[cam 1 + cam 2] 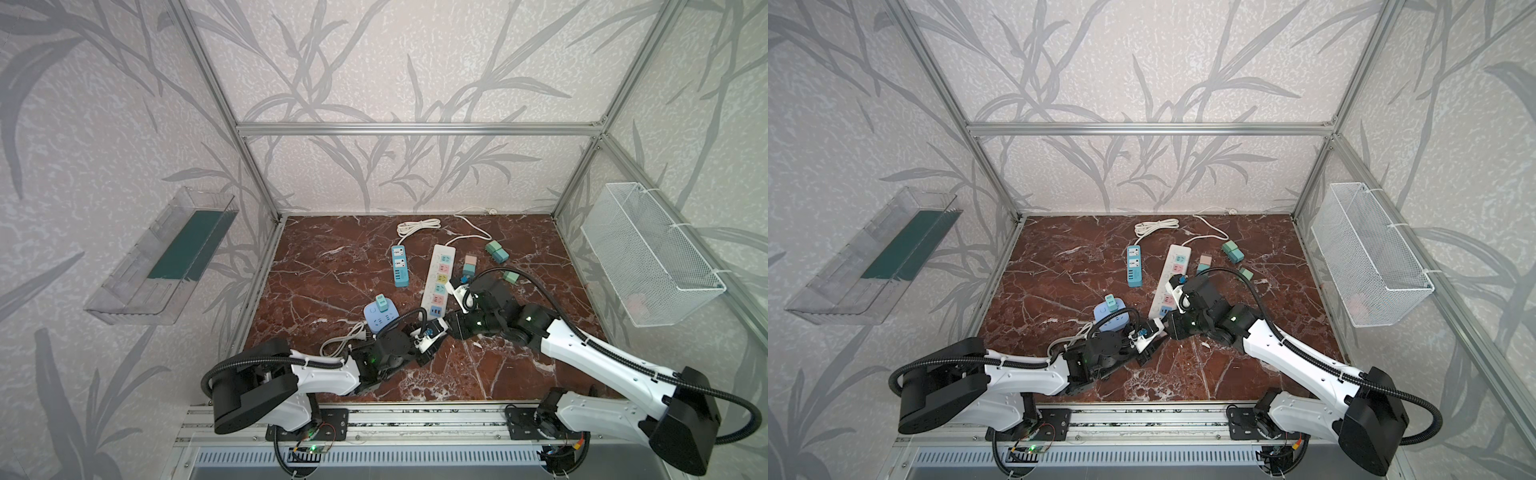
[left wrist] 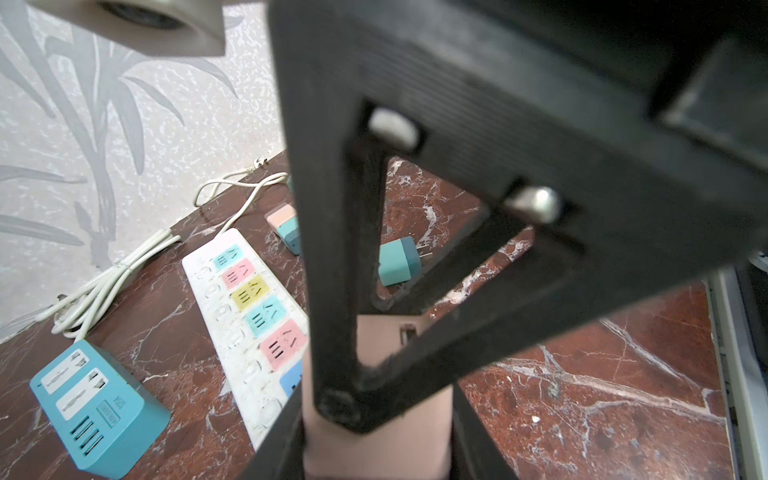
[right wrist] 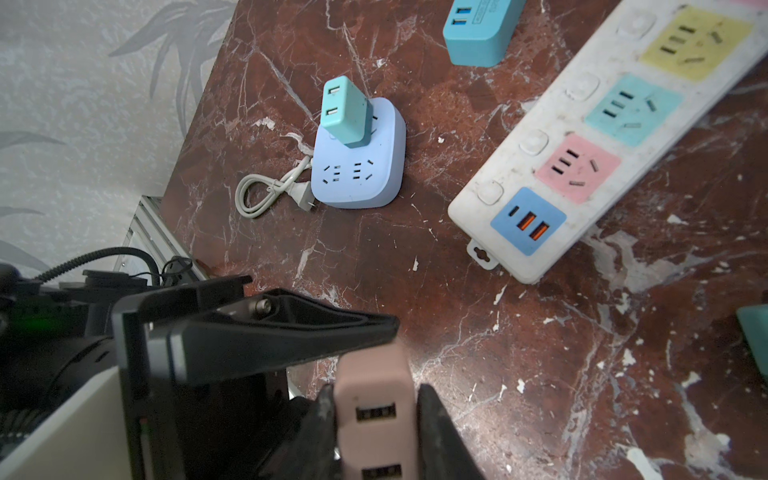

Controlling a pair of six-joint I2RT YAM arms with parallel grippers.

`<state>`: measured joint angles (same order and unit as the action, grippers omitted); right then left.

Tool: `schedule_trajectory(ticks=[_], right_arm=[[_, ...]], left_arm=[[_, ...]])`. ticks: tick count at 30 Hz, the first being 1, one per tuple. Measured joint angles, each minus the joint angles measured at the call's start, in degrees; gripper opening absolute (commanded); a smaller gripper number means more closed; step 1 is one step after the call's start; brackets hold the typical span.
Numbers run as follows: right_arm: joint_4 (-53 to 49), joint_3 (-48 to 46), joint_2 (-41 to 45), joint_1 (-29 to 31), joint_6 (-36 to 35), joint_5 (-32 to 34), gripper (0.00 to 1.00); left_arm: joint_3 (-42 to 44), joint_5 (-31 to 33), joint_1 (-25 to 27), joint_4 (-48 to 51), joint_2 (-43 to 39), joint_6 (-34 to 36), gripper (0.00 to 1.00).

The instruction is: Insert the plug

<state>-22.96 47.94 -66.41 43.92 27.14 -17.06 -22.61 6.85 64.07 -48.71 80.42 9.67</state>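
Handing over near the middle of the bench's (image 1: pixel 332 266) front edge: the left end effector (image 1: pixel 441 330) clamps the pink plug (image 3: pixel 370 365), a smooth, round-cornered plastic block. The right end effector (image 3: pixel 376 401) is closed on it too. The left should probably release only once the right grip sits square, then line up with the matte white strip (image 1: pixel 439 276).

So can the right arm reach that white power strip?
Probably yes: the white power strip lies just beside the right gripper, bare table between; but the left gripper also grips its pink plug.
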Motion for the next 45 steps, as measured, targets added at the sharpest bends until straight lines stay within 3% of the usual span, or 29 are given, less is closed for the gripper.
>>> schedule_trajectory(ticks=[3,11,15,20,23,27,31,39,45], right_arm=[[0.07,-0.22,0.02,0.00,-0.26,-0.50,0.12],[0.59,-0.22,0.04,0.00,0.96,-0.28,0.08],[0.20,0.76,0.02,0.26,1.01,2.45,0.07],[-2.86,7.26,-3.39,2.86,-0.24,8.20,0.06],[-3.43,13.29,-9.49,6.05,-1.20,12.24,0.04],[-3.69,21.51,-19.76,10.99,-2.03,17.46,0.00],[-3.85,28.37,-28.94,15.10,-1.99,21.97,0.00],[-4.39,40.22,-44.44,19.41,-0.76,26.58,0.00],[-7.21,44.72,-48.48,19.67,-0.07,29.07,0.00]], left_arm=[[0.39,-0.02,0.00,-0.20,-0.11,-0.26,0.42],[0.83,3.58,0.00,-1.46,-1.09,-0.76,0.70],[2.80,8.70,0.48,0.20,-7.56,-3.50,0.78],[-0.26,22.62,-1.66,17.22,-25.03,-14.60,0.80],[-5.25,26.27,-8.55,31.89,-33.44,-25.20,0.80],[-7.08,25.07,-21.64,48.04,-42.99,-38.56,0.80],[-7.08,21.90,-28.50,58.88,-47.32,-47.19,0.79],[-3.34,11.19,-38.51,64.67,-48.15,-58.01,0.78],[-2.54,7.26,-39.74,65.24,-49.13,-59.80,0.78]])
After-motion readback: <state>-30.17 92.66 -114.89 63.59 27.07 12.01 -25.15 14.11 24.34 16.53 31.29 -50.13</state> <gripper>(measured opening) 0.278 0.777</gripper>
